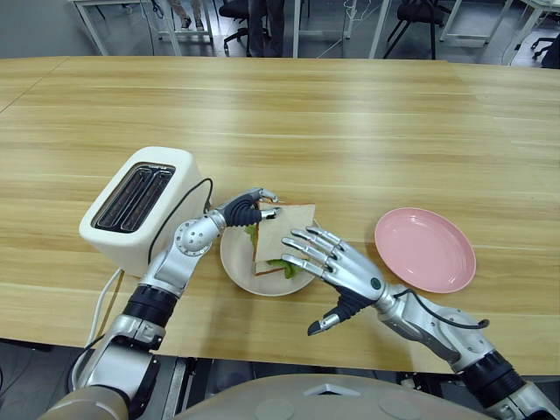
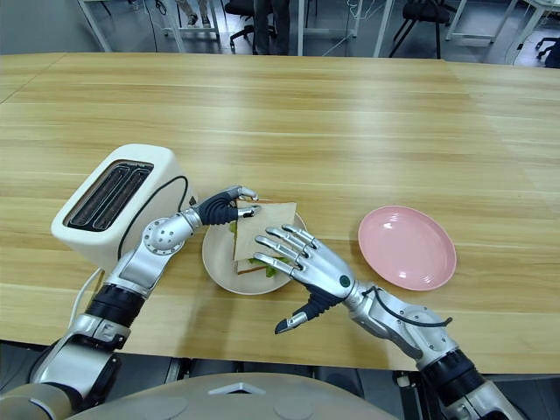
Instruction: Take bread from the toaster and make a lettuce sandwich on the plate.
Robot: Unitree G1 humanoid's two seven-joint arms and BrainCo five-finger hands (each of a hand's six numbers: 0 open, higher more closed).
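Note:
A cream toaster [image 1: 140,208] with empty slots stands at the left of the table. To its right a cream plate [image 1: 238,262] holds a sandwich: a slice of bread [image 1: 284,229] is tilted up on top, with green lettuce [image 1: 283,267] showing under its near edge. My left hand [image 1: 249,209] pinches the far left corner of the top slice. My right hand [image 1: 328,264] hovers open just over the sandwich's near right side, fingers spread, holding nothing.
An empty pink plate [image 1: 425,248] lies to the right of the sandwich plate. A black cable [image 1: 180,206] runs along my left arm. Bare wooden table stretches beyond. Chairs and desk legs stand in the room behind.

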